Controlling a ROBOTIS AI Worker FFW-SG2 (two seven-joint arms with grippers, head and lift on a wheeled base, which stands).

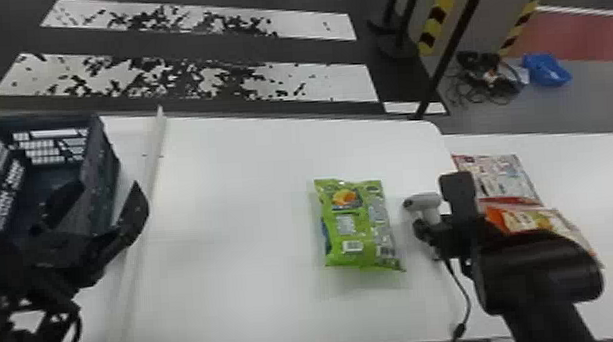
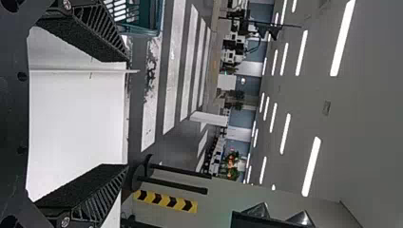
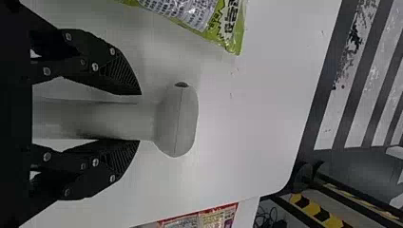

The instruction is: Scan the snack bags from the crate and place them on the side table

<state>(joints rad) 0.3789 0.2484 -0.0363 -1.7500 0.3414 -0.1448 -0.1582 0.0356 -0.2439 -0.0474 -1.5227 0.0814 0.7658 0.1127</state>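
right end effector (image 1: 435, 211) closing around scanner near green snack bag (image 1: 358, 225), left end effector (image 1: 105, 188) spread wide, empty

The crate (image 1: 100, 158) at the left edge of the head view looks like matt, dark, rigid plastic with openwork walls. Right of centre, the green snack bag (image 1: 358, 225) is glossy, crinkled film; at the right, the red-and-white bag (image 1: 503, 177) and orange bag (image 1: 528, 219) look like shiny printed film too. The scanner (image 1: 425, 203), also right of centre, has smooth, pale plastic with a soft sheen. Across the middle, the white tabletop (image 1: 237, 211) is smooth and faintly reflective. In the right wrist view, the right gripper (image 1: 435, 216) has matt black fingers (image 3: 121, 73), ridged at their sides, with shiny metal screws (image 3: 95, 67).
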